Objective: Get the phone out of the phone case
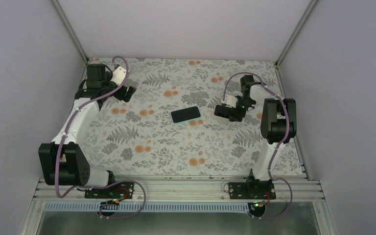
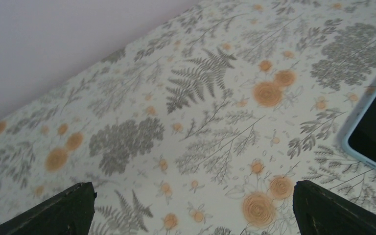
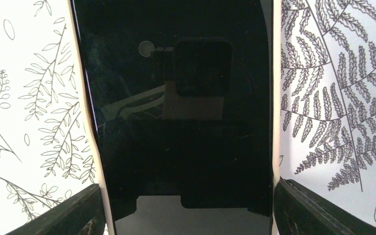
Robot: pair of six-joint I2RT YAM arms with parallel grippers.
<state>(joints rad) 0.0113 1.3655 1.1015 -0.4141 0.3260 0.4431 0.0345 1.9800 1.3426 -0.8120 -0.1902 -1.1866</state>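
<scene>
While both pincers stand released, the phone [image 1: 186, 115] lies flat mid-table, screen up, seated in its phone case [image 2: 356, 120]. The phone is a glossy black glass slab with rounded corners. The case is pale blue, smooth and soft-looking, showing as a thin rim. The tablecloth [image 1: 142, 142] is matte, printed with grey ferns and orange blooms. The right gripper [image 1: 223, 111] is at a separate cream-rimmed black slab to the phone's right with its black fingers [image 3: 63, 215] spread wide either side; contact cannot be told. The left gripper [image 1: 129, 92] hangs well apart at the far left, jaws wide, holding nothing.
</scene>
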